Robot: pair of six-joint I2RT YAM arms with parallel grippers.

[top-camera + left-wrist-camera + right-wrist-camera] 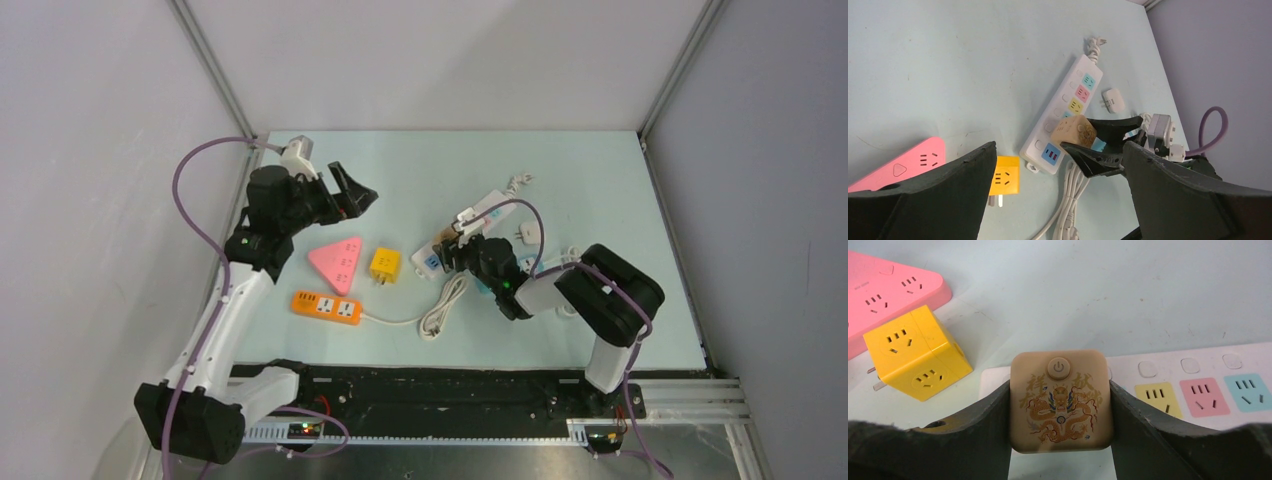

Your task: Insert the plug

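The plug is a tan cube with a gold dragon print and a round power button. My right gripper is shut on its two sides. It sits over the near end of the white power strip, beside the yellow socket; its prongs are hidden. In the top view the plug and right gripper are over the strip at mid-table. The left wrist view shows the plug slightly tilted above the strip. My left gripper hangs open and empty, high at the back left.
A pink triangular socket block, a yellow cube adapter and an orange power strip lie left of the white strip. A bundled white cable lies in front of it. A small white adapter sits to its right.
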